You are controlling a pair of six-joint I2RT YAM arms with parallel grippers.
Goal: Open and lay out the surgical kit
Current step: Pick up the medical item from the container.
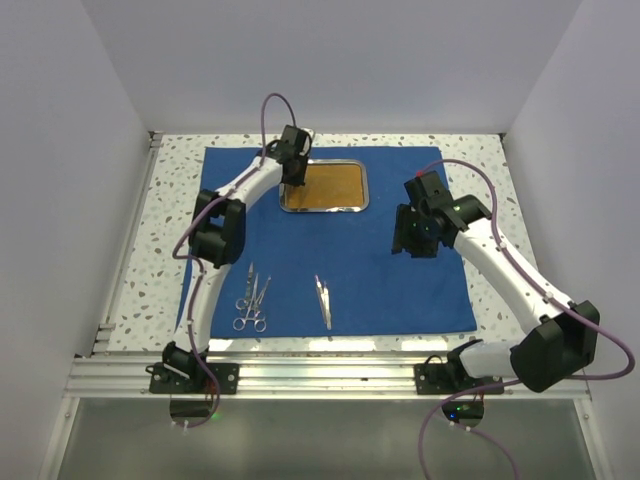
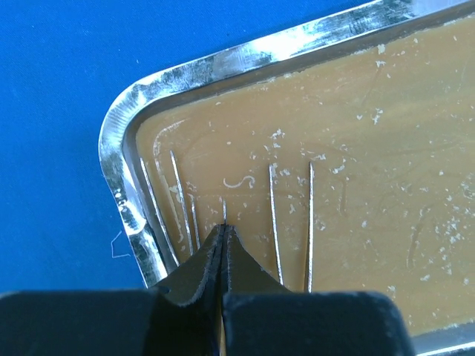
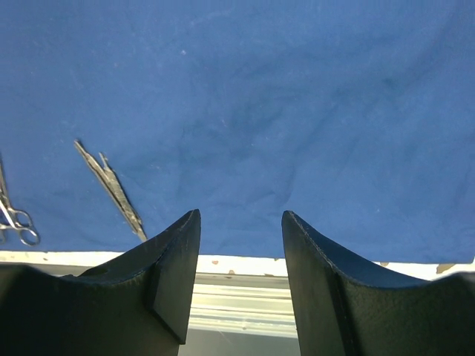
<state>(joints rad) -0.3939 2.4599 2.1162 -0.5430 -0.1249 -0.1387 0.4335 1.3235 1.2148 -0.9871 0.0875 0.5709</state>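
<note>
From above, the blue cloth [image 1: 400, 290] is seen spread flat, the tray [image 1: 325, 209] at its far middle, ring-handled instruments [image 1: 247, 288] and tweezers [image 1: 323, 300] near the front

By the left wrist, the left gripper [image 2: 223, 237] is shown pressed shut over the tray's inner corner

By the right wrist, the right gripper [image 3: 241, 230] is shown half apart, empty, above the cloth

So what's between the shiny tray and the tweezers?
Nothing but bare blue cloth. The top view shows an open stretch of it from the tray down to the tweezers.
</note>
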